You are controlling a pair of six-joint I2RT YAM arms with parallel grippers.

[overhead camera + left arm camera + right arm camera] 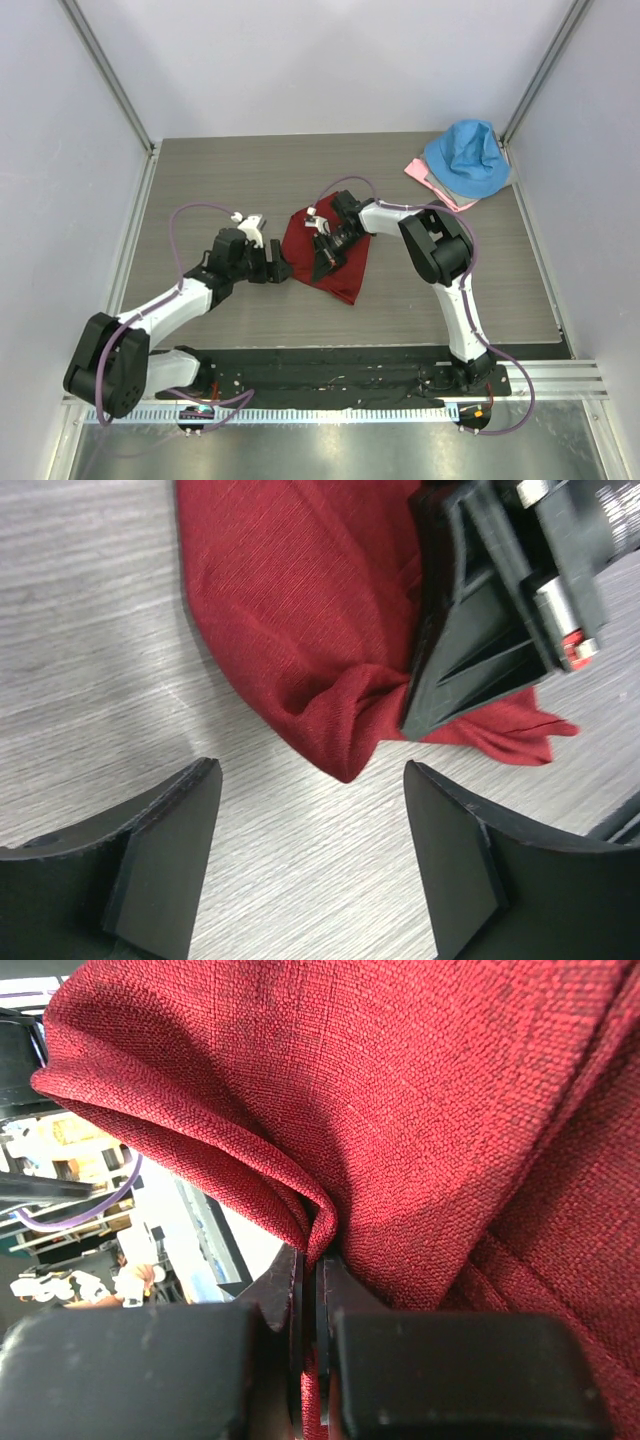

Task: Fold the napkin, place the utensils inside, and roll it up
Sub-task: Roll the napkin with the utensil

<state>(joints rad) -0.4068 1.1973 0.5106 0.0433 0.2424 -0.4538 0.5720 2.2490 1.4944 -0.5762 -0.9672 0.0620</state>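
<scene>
The dark red napkin (pixel 345 262) lies bunched in the middle of the table and fills the right wrist view (pixel 420 1110). My right gripper (pixel 322 262) is shut on a fold of it (pixel 318 1260), pinching the cloth between its pads. In the left wrist view the napkin's lower corner (pixel 300 630) points toward my left gripper (pixel 310 850), which is open and empty just left of the cloth (pixel 283 270); the right gripper's black fingers (pixel 470 650) press into the cloth there. No fork shows in any view.
A bright blue cloth (pixel 468 158) lies on a pale pink cloth (pixel 425 176) at the table's far right corner. Grey walls enclose the table on three sides. A black base rail (pixel 330 372) runs along the near edge.
</scene>
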